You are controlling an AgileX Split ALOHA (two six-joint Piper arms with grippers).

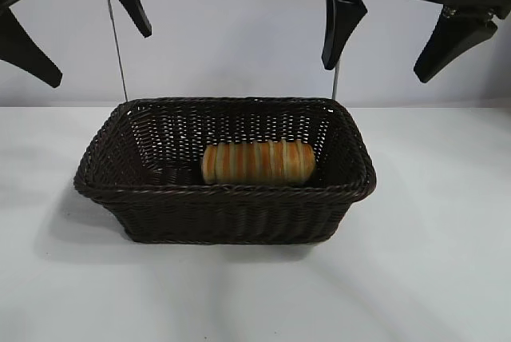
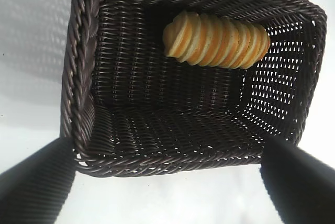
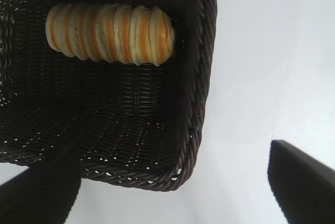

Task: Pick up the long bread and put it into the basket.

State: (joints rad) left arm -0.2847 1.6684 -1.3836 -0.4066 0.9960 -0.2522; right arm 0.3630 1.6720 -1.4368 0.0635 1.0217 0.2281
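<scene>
The long bread, golden-tan with orange-brown stripes, lies inside the dark brown wicker basket, against its back wall toward the right. It also shows in the left wrist view and the right wrist view. My left gripper hangs open and empty high above the basket's back left corner. My right gripper hangs open and empty high above the basket's back right corner. Neither touches the bread or the basket.
The basket stands in the middle of a white table before a pale wall. Two thin metal rods rise behind the basket.
</scene>
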